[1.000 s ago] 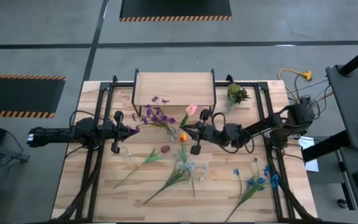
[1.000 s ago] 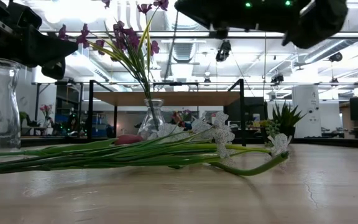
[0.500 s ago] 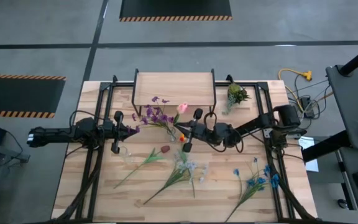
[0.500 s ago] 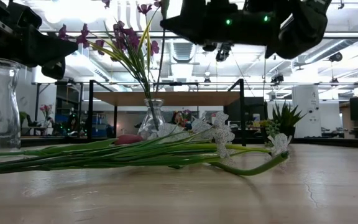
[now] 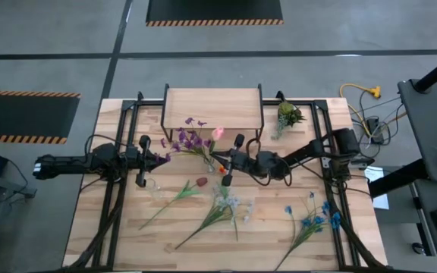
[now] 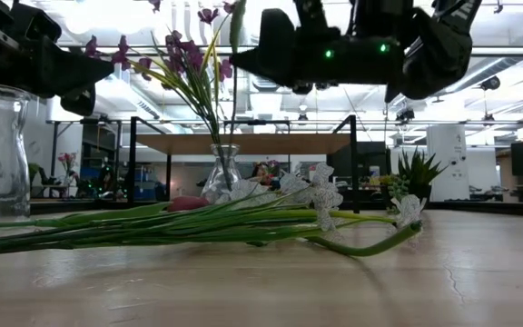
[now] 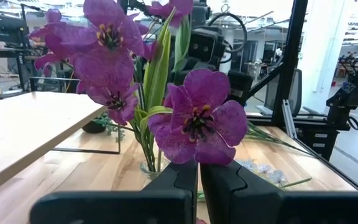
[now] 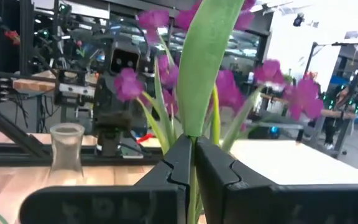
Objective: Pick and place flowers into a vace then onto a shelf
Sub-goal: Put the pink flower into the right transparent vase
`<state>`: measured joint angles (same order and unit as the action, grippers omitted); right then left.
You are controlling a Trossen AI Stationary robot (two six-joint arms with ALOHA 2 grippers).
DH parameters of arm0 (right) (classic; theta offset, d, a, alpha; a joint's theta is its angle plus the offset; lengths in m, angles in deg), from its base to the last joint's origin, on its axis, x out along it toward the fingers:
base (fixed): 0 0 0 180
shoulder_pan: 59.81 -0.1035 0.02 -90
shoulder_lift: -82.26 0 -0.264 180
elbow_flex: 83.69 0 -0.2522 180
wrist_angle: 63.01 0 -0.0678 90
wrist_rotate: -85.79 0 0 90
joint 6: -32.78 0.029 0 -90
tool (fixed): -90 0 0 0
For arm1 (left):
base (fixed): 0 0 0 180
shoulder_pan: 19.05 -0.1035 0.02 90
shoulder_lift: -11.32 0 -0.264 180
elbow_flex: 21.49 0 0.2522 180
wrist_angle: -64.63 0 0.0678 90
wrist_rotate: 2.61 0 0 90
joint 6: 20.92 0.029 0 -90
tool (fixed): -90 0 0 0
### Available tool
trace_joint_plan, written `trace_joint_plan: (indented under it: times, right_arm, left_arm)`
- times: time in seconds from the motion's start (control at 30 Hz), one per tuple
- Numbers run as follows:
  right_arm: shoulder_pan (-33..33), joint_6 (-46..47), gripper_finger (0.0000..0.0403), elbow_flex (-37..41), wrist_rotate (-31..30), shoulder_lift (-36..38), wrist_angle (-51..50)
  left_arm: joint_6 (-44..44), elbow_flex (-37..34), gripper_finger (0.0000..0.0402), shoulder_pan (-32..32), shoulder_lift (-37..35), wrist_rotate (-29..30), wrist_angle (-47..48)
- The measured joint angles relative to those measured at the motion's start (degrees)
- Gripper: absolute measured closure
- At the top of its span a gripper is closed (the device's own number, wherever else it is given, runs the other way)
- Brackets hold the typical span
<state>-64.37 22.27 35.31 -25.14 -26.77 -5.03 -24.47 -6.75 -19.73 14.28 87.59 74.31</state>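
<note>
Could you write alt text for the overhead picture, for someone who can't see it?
Seen from above, the right gripper carries a pink flower toward a vase of purple flowers before a small shelf. The left gripper waits beside it; more flowers lie loose.

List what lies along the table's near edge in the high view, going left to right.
Dark red flower with its stem running left, then the whitish flowers, then the blue flowers.

No words, labels or brand marks can be read in any view. No numbers or signs show legibly either.
</note>
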Motion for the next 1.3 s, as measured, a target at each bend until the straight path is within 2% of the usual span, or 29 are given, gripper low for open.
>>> trace_joint_plan:
  times: [0.5, 0.9, 1.07, 1.3]
  right_arm:
    - [2.52, 5.20, 0.0394, -2.18, 0.11, -6.35, 0.06]
    - [2.49, 5.95, 0.0390, -2.10, 0.07, -6.07, -2.55]
    - [2.47, 6.05, 0.0354, -2.12, -0.02, -5.97, -2.82]
    - [2.49, 6.05, 0.0265, -2.12, -0.20, -5.93, -4.54]
  left_arm:
    - [0.00, -0.01, 0.0402, -0.02, -0.04, 0.03, -0.92]
    - [0.00, -0.01, 0.0402, -0.02, -0.04, -0.01, -0.92]
    - [0.00, -0.01, 0.0402, -0.02, -0.04, -0.01, -0.92]
    - [0.00, 0.00, 0.0402, 0.00, -0.04, 0.01, -0.92]
